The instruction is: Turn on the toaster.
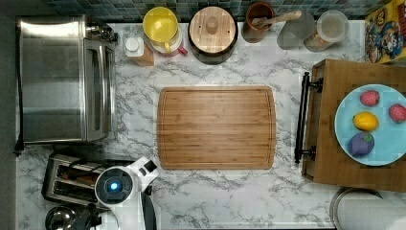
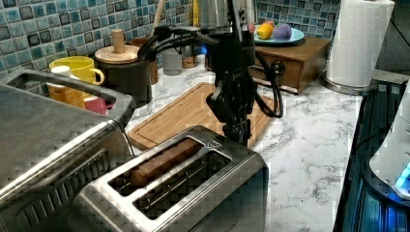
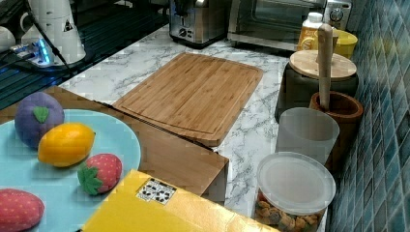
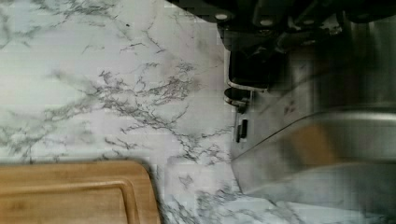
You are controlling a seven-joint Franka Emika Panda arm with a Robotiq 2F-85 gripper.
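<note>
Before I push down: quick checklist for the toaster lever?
1. Tool at the lever end of the toaster: ok.
2. Lever knob lies right under the tool in the wrist view: ok.
3. Tool touching the knob: cannot tell.
4. Slot loaded, brown slice sits in one: ok.
5. Cutting board apart from the toaster, out of the way: ok.
6. Lever already down: cannot tell.
</note>
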